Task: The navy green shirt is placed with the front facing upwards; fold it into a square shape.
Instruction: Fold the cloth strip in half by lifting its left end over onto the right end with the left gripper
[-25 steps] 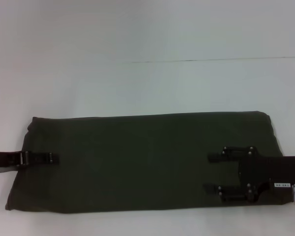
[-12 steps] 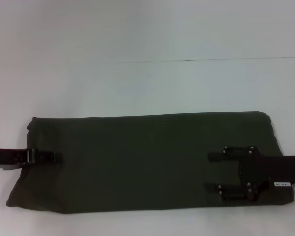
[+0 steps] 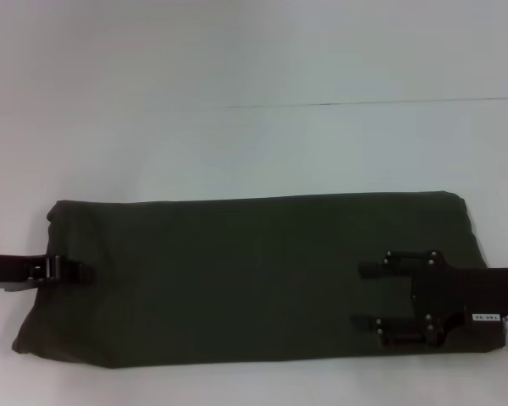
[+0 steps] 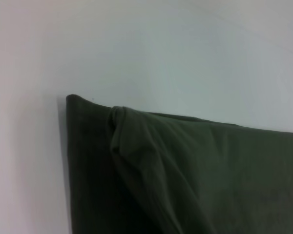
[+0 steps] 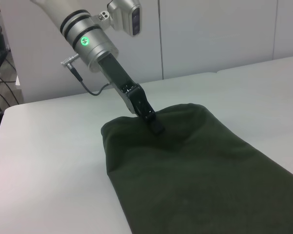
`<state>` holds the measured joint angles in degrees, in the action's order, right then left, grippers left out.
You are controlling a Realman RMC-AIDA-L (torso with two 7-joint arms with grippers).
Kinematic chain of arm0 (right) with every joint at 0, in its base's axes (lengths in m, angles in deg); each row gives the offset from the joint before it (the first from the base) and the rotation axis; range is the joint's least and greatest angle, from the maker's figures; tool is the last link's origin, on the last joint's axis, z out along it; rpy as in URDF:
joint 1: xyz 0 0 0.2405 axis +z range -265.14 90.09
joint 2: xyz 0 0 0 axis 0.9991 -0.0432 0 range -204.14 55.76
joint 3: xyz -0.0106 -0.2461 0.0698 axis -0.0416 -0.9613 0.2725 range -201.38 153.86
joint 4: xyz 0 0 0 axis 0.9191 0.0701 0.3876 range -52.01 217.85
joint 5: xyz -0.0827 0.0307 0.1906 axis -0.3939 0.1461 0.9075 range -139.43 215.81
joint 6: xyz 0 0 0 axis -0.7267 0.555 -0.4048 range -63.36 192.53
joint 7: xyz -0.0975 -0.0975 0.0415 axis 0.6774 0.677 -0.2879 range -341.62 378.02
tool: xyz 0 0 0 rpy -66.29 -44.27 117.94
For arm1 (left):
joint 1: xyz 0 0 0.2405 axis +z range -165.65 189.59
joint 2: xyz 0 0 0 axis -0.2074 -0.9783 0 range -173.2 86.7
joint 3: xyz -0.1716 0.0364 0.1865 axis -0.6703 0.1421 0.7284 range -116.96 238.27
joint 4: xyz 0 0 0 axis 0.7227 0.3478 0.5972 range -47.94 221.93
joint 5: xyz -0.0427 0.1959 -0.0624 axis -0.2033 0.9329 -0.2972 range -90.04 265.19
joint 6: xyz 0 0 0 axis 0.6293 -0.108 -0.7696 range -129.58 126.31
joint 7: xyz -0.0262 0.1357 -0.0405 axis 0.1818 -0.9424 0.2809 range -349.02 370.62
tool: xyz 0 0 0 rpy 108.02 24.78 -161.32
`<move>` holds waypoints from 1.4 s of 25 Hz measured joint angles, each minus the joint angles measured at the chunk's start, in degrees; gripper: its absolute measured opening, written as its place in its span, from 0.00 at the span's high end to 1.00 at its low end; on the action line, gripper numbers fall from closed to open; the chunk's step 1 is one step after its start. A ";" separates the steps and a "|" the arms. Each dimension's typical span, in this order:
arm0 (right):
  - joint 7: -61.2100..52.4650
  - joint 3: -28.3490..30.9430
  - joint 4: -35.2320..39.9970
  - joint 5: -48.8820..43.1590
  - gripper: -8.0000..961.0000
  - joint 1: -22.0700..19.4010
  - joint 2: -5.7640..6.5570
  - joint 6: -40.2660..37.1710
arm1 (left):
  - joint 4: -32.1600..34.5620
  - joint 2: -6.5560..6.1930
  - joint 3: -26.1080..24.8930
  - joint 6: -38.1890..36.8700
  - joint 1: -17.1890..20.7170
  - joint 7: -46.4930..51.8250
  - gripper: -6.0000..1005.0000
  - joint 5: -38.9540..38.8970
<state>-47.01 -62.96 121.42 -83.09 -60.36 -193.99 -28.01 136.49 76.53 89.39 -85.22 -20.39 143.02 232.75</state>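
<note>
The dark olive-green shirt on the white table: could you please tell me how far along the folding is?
Done: the dark olive-green cotton shirt already lies as a long narrow band on the white table, sleeves tucked in, no lettering showing. In hand: the left gripper is at the band's left end and the right gripper is over its right part. Left: folding the band crosswise into a square.

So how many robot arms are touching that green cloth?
2. The left gripper sits at the navy green shirt's left end; the right gripper lies over its right end.

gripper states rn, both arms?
Left gripper: closing, at the navy green shirt's left end.
Right gripper: open, over the shirt's right end.
</note>
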 joint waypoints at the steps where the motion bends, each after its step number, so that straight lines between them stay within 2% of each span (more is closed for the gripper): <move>1: 0.00 0.00 0.00 0.00 0.19 0.00 0.00 0.00 | 0.01 0.01 0.00 0.00 -0.01 -0.09 0.78 0.01; 4: 0.00 0.00 0.00 0.00 0.19 0.00 0.00 0.00 | 0.12 0.01 0.00 -0.27 -0.05 -0.75 0.88 -0.01; 14: 0.00 0.00 0.00 0.00 0.19 0.22 0.00 0.37 | 2.52 -0.21 -0.61 -0.20 0.70 -1.15 0.90 0.23; 20: 0.00 0.00 0.00 0.00 0.19 0.26 0.00 0.72 | 3.62 -0.26 -0.63 2.19 1.91 -1.24 0.70 0.42; 25: 0.00 -0.09 0.00 0.00 0.19 0.35 0.00 0.93 | 3.81 -0.26 -0.68 3.75 2.35 -1.53 0.46 0.49; 31: 0.00 -0.81 -0.03 0.00 0.19 0.35 0.00 1.52 | 4.97 -0.23 -0.72 4.96 2.60 -1.35 0.23 1.46; 33: 0.00 -0.86 -0.36 0.00 0.19 0.37 0.00 1.78 | 4.98 -0.22 -0.71 5.18 2.63 -1.30 0.09 1.70; 35: 0.00 -0.93 -0.59 0.00 0.19 0.45 0.00 2.06 | 4.99 -0.20 -0.71 5.47 2.75 -1.21 0.10 1.90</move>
<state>-47.01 -63.89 120.83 -83.10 -59.91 -193.99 -25.95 141.48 76.33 88.68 -79.74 -17.64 141.81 234.65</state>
